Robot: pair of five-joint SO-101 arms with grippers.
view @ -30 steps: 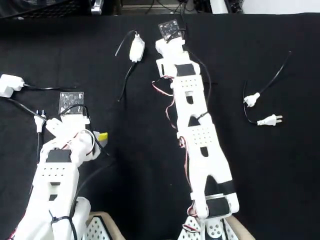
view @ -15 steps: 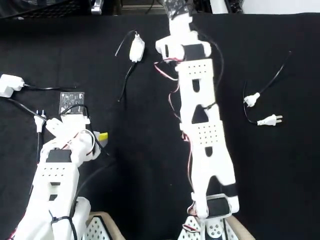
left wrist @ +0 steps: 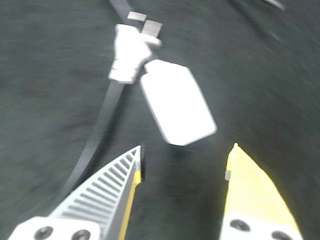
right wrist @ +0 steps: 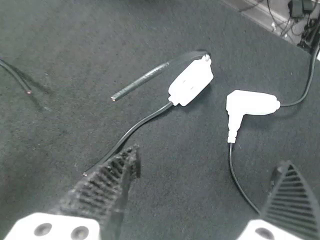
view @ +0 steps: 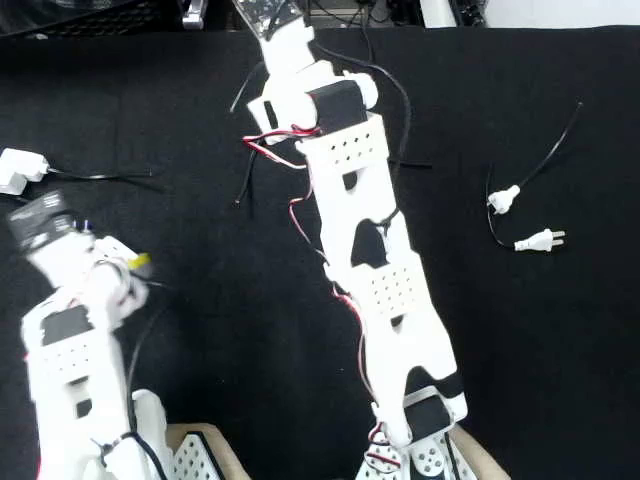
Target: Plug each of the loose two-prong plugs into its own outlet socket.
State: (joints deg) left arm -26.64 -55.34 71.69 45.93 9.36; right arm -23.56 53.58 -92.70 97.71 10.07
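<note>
Seen from my left wrist, a white outlet socket (left wrist: 177, 102) lies on the black mat, and a white two-prong plug (left wrist: 129, 55) rests just beside it with its flat cable trailing off. My left gripper (left wrist: 185, 152) is open, hanging just short of that socket with nothing between its fingers. From my right wrist I see a second white socket (right wrist: 190, 80) with a cable and an angled white plug (right wrist: 250, 105) lying apart from it. My right gripper (right wrist: 207, 162) is open above the mat, short of both. Two more loose plugs (view: 505, 198) (view: 540, 240) lie far right.
The right arm (view: 350, 200) stretches across the middle of the table to the back edge. The left arm (view: 70, 330) stands at the front left, near a socket (view: 15, 170) at the left edge. Black cable ends (right wrist: 145, 77) lie loose on the mat.
The right arm has swung left and stretched toward the table's back, covering the socket there. The left arm has turned left toward the socket at the left edge.
</note>
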